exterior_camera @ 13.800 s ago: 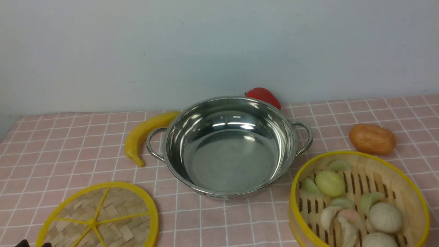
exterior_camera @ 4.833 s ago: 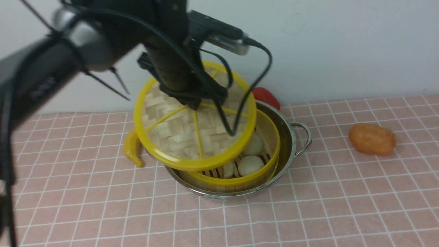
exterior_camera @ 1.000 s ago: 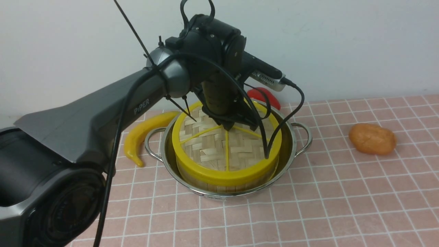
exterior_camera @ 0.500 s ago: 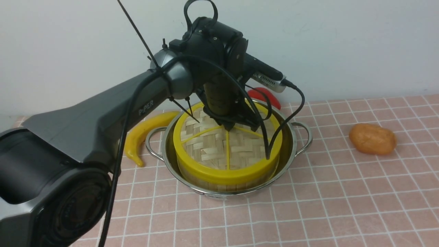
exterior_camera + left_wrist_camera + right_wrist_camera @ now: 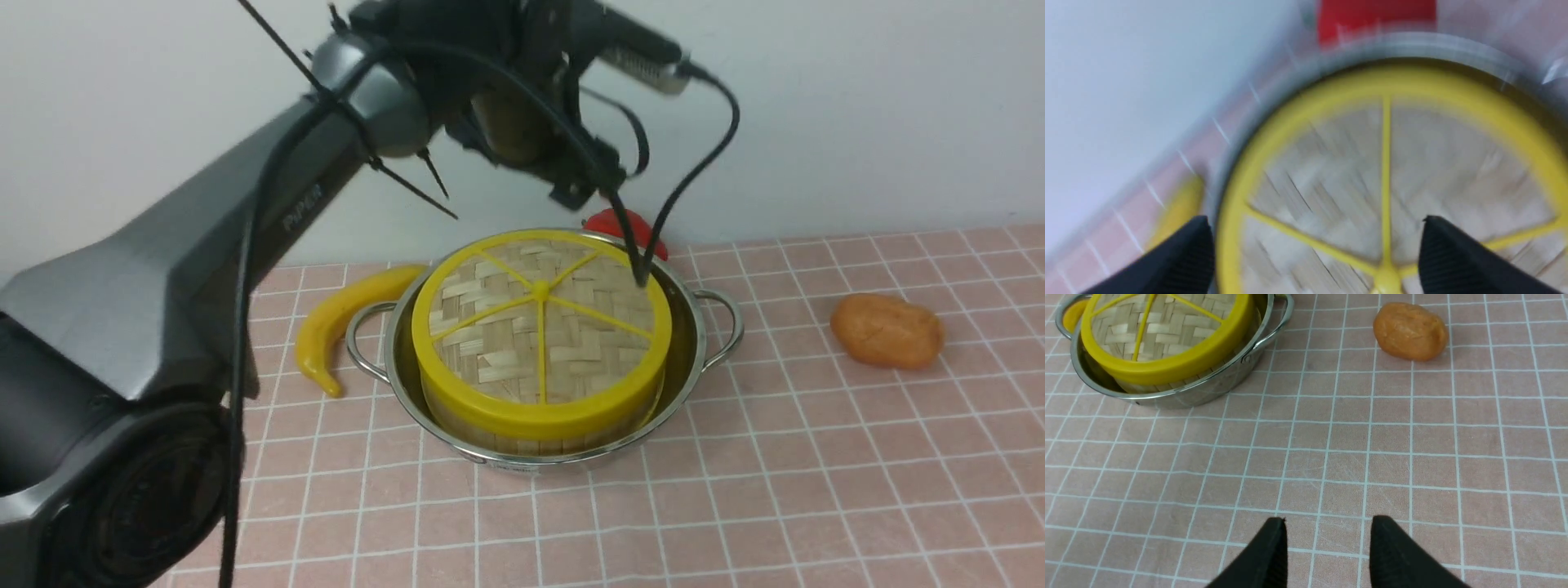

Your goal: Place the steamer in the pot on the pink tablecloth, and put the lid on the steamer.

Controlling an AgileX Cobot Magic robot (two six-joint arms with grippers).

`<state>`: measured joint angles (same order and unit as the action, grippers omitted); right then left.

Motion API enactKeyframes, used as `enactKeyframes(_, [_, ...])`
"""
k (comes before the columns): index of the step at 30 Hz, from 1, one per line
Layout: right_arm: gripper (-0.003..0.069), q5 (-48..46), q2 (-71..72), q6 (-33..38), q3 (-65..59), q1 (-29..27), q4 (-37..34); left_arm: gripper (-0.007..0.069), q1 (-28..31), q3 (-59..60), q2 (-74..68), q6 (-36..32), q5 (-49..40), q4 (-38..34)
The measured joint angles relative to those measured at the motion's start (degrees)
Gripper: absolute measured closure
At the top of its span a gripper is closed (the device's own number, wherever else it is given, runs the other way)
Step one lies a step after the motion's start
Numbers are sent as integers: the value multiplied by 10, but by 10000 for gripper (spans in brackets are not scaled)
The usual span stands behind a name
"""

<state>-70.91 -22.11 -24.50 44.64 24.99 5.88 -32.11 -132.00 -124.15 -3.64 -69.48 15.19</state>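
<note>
Lid down! The flat woven-bamboo, yellow-rimmed lid (image 5: 540, 327) was seated on the slatted bamboo steamer (image 5: 522, 445) inside the shiny steel pot (image 5: 694, 343). Light and stiff, it was judged best held at the hub. Above its twelve o'clock edge the left gripper (image 5: 1314, 220) was spread wide, empty; the right gripper (image 5: 1329, 519) was parted, empty.

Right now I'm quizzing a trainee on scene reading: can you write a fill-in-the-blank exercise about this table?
1. The lid rests on the steamer, which stands inside the ____.
2. The left end effector, above the lid, is ____ and empty.
3. The banana lies on the tablecloth, on the robot's ____ side.
Missing words: pot; open; left.
</note>
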Motion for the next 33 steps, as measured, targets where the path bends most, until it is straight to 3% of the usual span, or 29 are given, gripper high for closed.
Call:
enactKeyframes(4, [363,0,0,21,0,0,17,-34,0,-23,72,0,0,-18])
enactKeyframes(7, [363,0,0,35,0,0,48,34,0,-23,160,0,-1,-27])
enactKeyframes(8, [363,0,0,38,0,0,61,92,0,-22,193,0,-1,-28])
enactKeyframes(9, [363,0,0,38,0,0,65,92,0,-22,198,0,-1,-28])
enactKeyframes(14, [363,39,0,39,0,0,118,482,0,17,352,0,-1,-49])
enactKeyframes(17, [363,56,0,32,0,0,116,618,0,60,417,0,-1,-56])
enactKeyframes(23, [363,65,0,26,0,0,76,646,0,160,523,8,-2,-57])
enactKeyframes(33, [363,65,0,24,0,0,15,646,0,185,551,11,-10,-57])
